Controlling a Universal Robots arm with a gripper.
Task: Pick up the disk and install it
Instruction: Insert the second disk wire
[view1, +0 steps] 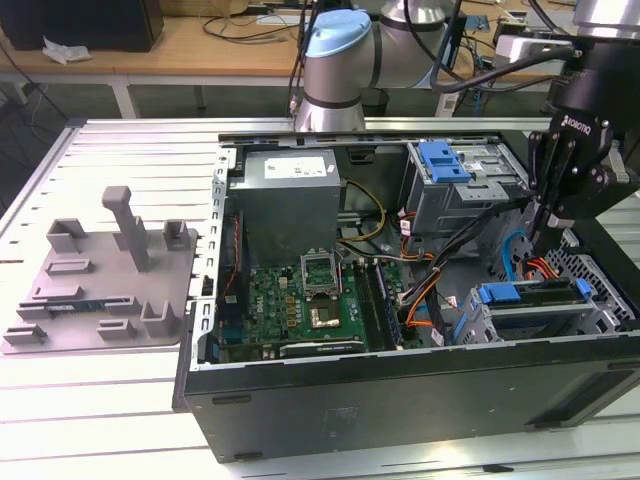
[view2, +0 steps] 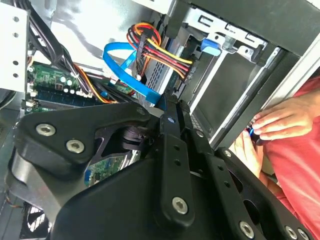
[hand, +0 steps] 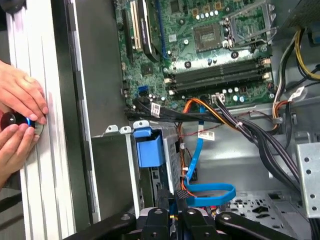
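Blue-railed and rigid, the disk (view1: 530, 293) is judged best gripped by its edges; the claw (view1: 545, 222) is seen narrowed above it.

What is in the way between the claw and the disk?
A blue cable, it seems. In the exterior view the claw hangs just above the disk, which sits in the cage at that view's right end of the case. The blue cable loops close beside the claw, seemingly running under its fingertips.
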